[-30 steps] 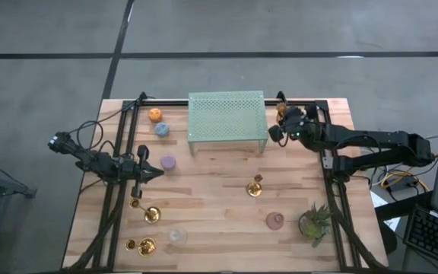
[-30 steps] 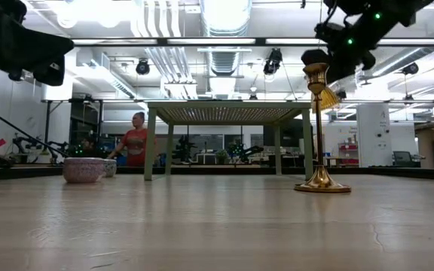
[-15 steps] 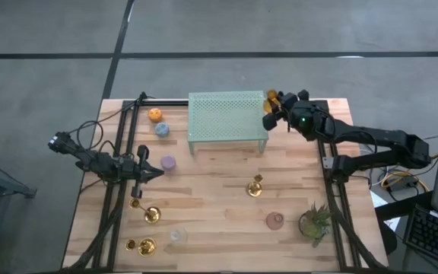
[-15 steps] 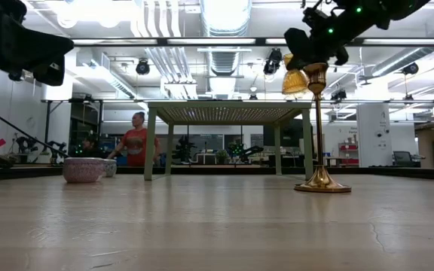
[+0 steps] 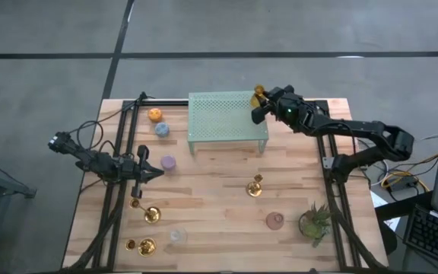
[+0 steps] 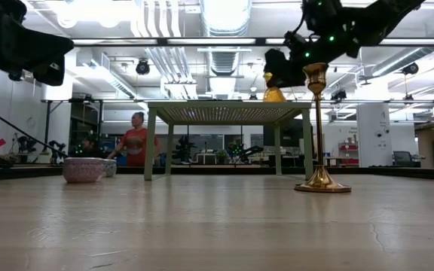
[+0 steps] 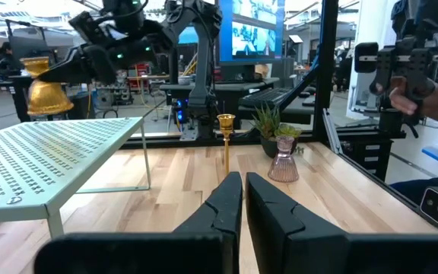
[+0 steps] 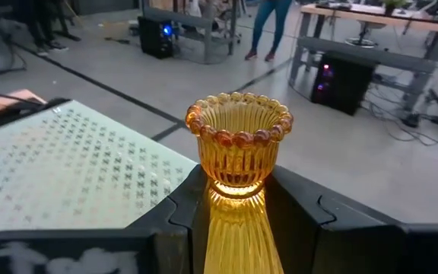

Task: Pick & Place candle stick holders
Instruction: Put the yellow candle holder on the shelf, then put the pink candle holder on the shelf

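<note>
I am midway through carrying one holder: my right gripper point(image 5: 261, 100) is clenched on the amber candle stick holder point(image 8: 238, 141), a ribbed glass cup with a beaded rim, and I hold it in the air above the far right corner of the pale green mesh rack point(image 5: 219, 114). In the right wrist view the cup sits upright between my two fingers point(image 8: 179, 209), with the perforated top of the rack spread out beneath it. I judge this to be the transport step, with the placing on the rack top coming next. That calls for lowering the cup straight down until its foot meets the mesh, keeping it level, well in from the edge, and only then letting go. My left gripper point(image 5: 157, 172) waits with its fingers pressed together and nothing between them, high over the table's left side, just beside the purple cup point(image 5: 169, 162). Other holders stand on the table: the orange cup point(image 5: 154, 115) and blue cup point(image 5: 161, 129) to the left of the rack, and a gold stemmed holder point(image 5: 255, 185) nearer the middle.
</note>
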